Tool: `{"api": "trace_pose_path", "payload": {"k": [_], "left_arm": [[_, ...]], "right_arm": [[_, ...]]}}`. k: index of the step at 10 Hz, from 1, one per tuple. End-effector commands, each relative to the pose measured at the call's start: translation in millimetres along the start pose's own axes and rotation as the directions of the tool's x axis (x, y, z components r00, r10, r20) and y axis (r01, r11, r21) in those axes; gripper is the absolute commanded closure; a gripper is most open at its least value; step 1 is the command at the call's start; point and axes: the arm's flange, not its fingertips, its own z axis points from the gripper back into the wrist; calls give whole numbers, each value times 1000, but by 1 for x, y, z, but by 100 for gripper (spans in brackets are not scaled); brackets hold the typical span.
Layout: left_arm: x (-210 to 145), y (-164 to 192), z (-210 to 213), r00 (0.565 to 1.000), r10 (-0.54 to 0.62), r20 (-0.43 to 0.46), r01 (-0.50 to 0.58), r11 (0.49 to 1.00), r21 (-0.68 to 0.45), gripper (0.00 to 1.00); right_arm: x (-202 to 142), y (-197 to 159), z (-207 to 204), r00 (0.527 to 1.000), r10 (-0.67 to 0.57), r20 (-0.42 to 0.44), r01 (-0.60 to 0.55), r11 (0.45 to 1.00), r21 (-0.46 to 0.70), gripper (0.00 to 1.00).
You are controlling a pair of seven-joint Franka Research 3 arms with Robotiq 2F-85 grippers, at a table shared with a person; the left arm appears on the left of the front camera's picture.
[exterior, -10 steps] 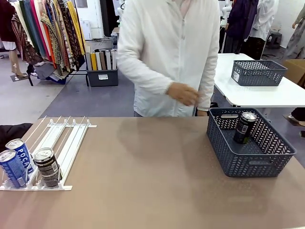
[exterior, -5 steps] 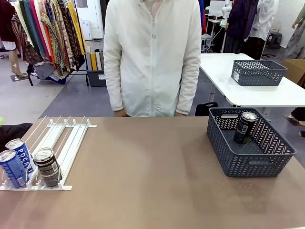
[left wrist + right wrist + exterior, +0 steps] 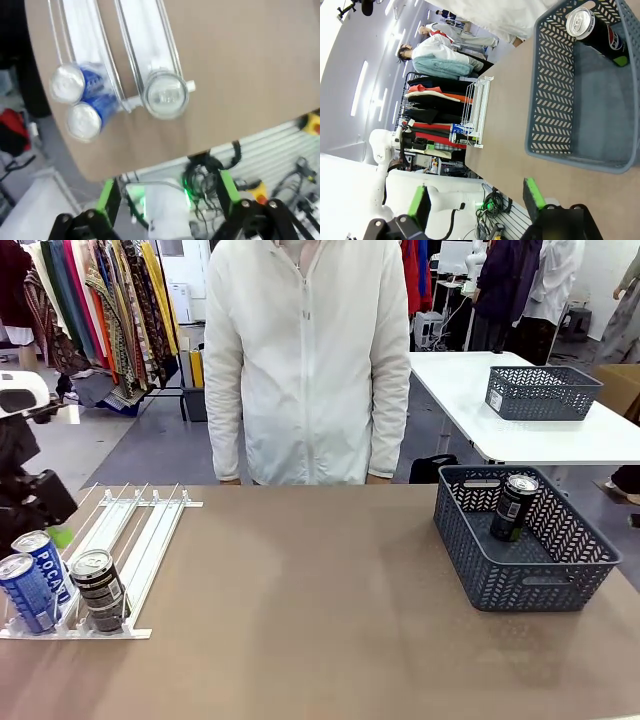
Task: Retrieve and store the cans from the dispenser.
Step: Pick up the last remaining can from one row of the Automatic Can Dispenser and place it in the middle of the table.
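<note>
As I look across the big brown table [image 3: 320, 640], a person [image 3: 305, 360] in a white jacket stands at the far side with both arms hanging down. On my right side of the table sits a dark grey basket [image 3: 520, 580] with holes in its walls. One black can [image 3: 515, 507] stands inside it, near the far wall. On my left side lies the white wire dispenser [image 3: 135, 535], flat on the table, with its long lanes running away from me. Three cans stand at its near end: two blue cans [image 3: 30, 580] in the left lane, one behind the other and touching, and a dark can [image 3: 98, 590] in the lane just beside them. My left arm [image 3: 25, 490] is up at the left edge, by the near end of the dispenser. My left gripper [image 3: 167, 195] looks down on the silver tops of the three cans. Its green fingers [image 3: 107, 197] are spread wide apart with nothing between them, and they touch no can. My right gripper [image 3: 475, 197] is near the grey basket, on the near side of it. Its green fingers [image 3: 532, 192] are spread wide too, and they hold nothing and touch nothing.
</note>
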Motion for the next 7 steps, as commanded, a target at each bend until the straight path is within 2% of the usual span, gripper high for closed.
{"api": "trace_pose_path", "payload": {"k": [1, 2, 4, 5, 7], "left_arm": [[2, 6, -4, 991, 37, 126, -29, 998, -62, 0], [6, 5, -8, 988, 61, 141, -47, 994, -102, 0], [11, 5, -12, 987, 145, 75, -143, 989, -31, 0], [10, 6, -3, 992, 53, 117, -45, 997, -65, 0], [10, 6, -3, 992, 53, 117, -45, 997, -65, 0]], "right_arm": [[0, 1, 3, 1000, 14, -11, -14, 1000, 5, 0], [0, 1, 3, 1000, 14, -11, -14, 1000, 5, 0], [0, 1, 3, 1000, 14, -11, -14, 1000, 5, 0], [0, 1, 3, 1000, 14, -11, -14, 1000, 5, 0], [0, 1, 3, 1000, 14, -11, -14, 1000, 5, 0]]}}
